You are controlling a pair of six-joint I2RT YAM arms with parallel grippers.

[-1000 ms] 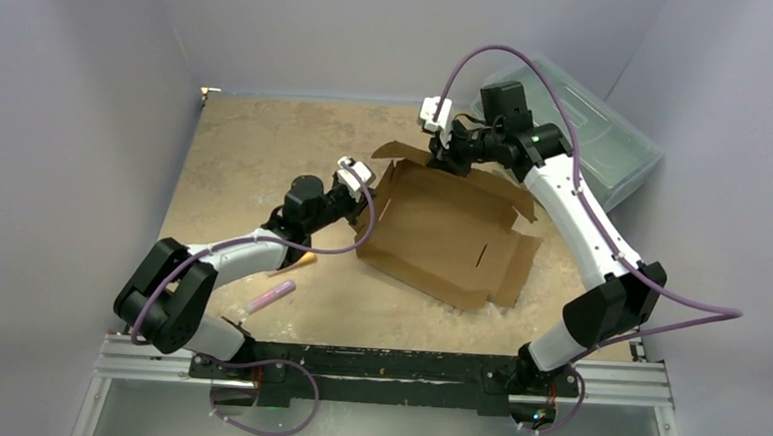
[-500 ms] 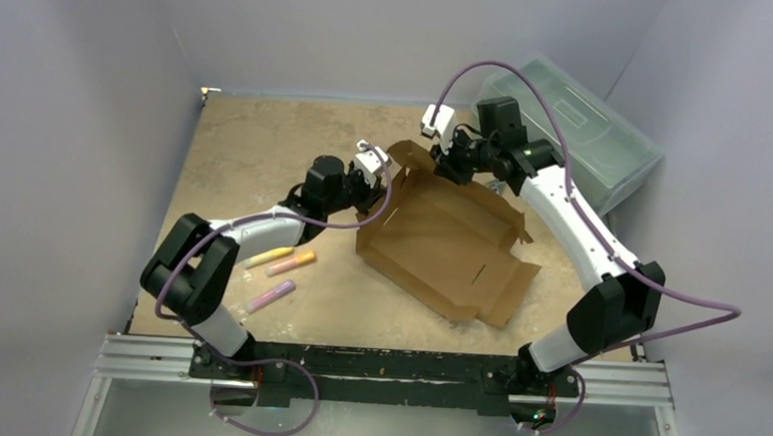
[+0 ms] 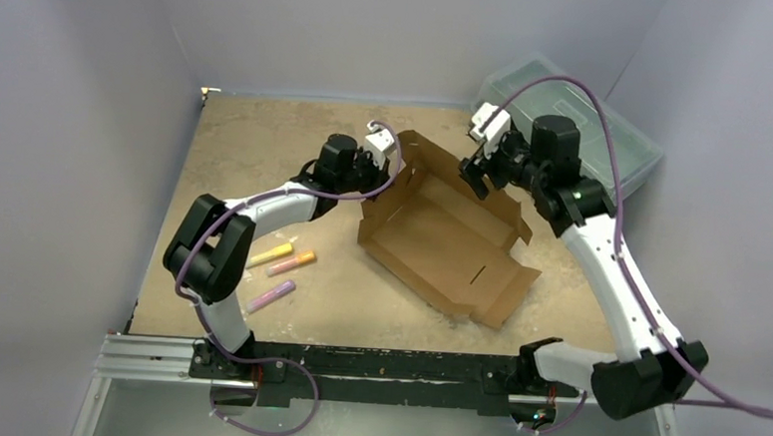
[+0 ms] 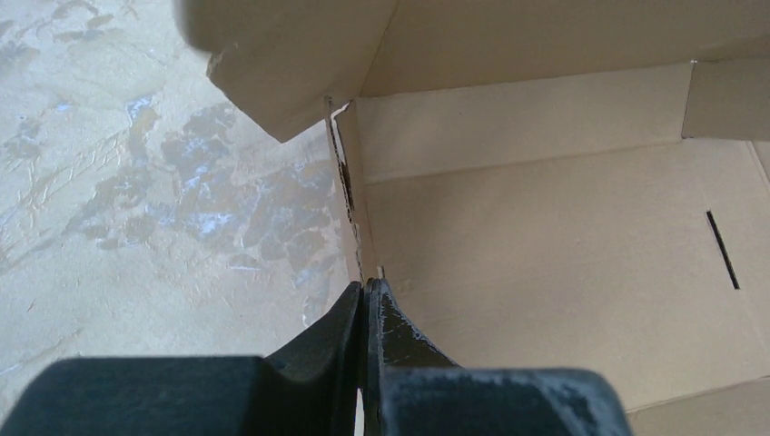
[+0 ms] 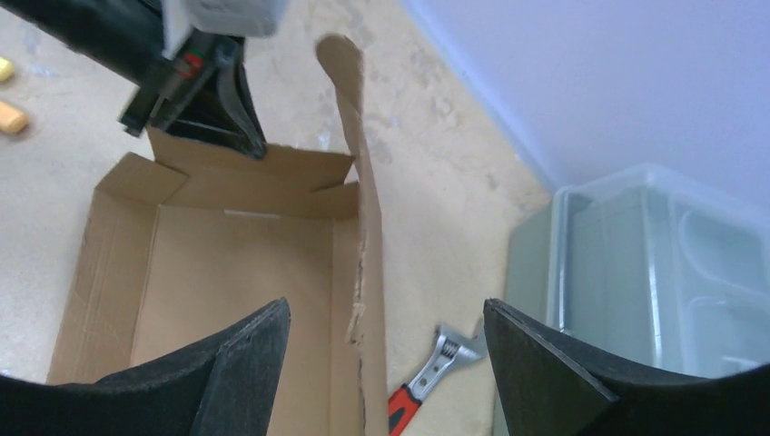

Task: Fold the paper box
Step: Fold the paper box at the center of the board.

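Because lilac walls (image 3: 88, 112) close in the sandy table (image 3: 246, 161), room is tight; the paper box (image 3: 442, 231) lies mid-table, half raised, likely light, stiff corrugated card that creases at scores, best pinched at wall rims; the left gripper (image 4: 366, 292) is clamped on its side wall, the right gripper (image 5: 386, 318) gapes astride the far flap

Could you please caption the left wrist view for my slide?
Left tool pinching a side wall of the open paper box.
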